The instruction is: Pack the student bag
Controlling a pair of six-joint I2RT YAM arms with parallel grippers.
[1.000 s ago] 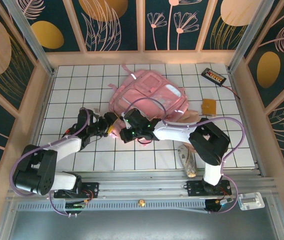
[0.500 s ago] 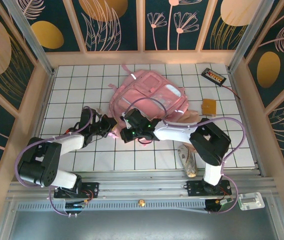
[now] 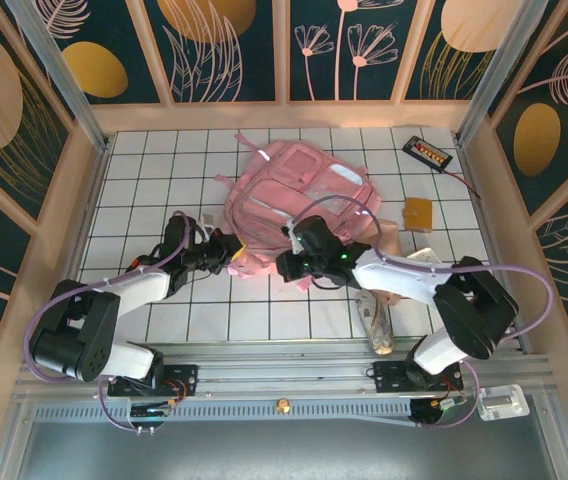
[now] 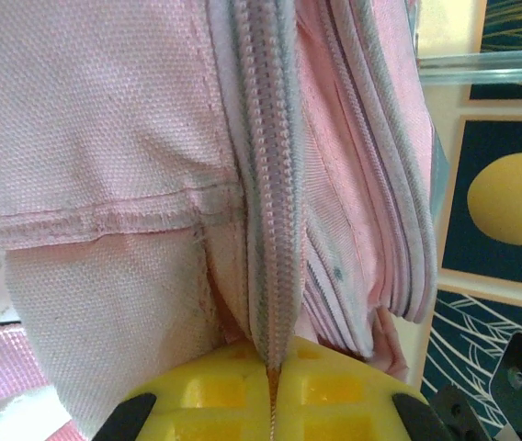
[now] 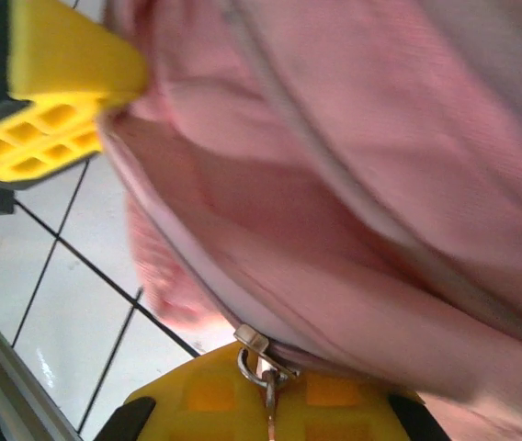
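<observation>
Backpack of soft pink fabric (image 3: 299, 200) lies at the middle of the white gridded worktop (image 3: 144, 190). The left gripper (image 3: 232, 252) has its jaws pinched tight on the bag's grey zipper tape (image 4: 266, 230). The right gripper (image 3: 288, 266) has its jaws clamped on a small metal zipper pull (image 5: 259, 360) at the near edge.

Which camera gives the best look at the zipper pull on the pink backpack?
The right wrist view: the zipper pull is close up, pinched by the right gripper. The left wrist view shows zipper teeth; the top view shows the whole student bag, the pull too small to tell.
</observation>
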